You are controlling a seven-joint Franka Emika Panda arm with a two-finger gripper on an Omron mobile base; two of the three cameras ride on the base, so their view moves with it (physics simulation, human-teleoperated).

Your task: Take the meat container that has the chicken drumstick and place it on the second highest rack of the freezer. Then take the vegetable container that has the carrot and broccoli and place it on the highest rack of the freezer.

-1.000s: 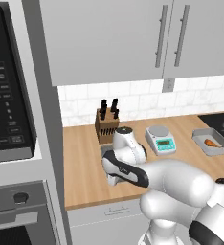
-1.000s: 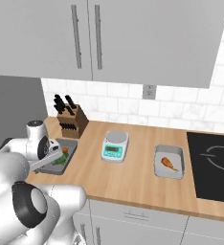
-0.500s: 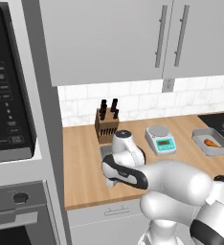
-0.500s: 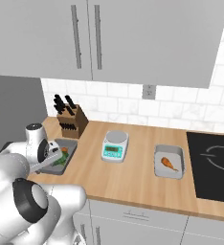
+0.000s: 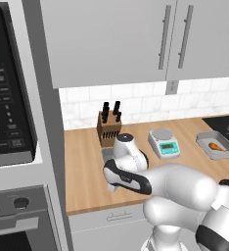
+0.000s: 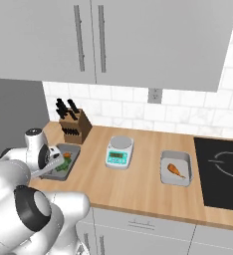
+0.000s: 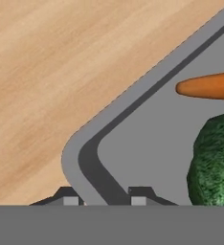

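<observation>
The vegetable container is a grey tray on the wooden counter, holding an orange carrot and a dark green broccoli. My gripper stands over its corner, one fingertip outside the rim and one inside, both pressed against it. From the right base view the same tray lies in front of the knife block with the hand over its left end. The meat container with the chicken drumstick sits further right, beside the cooktop. The freezer and its racks are out of view.
A knife block stands just behind the vegetable tray. A small kitchen scale sits between the two trays. A black cooktop lies at the right end. A microwave and oven column borders the counter's left; wall cabinets hang above.
The hand has sunk a little onto the vegetable container's near end. Both trays lie where they were.
</observation>
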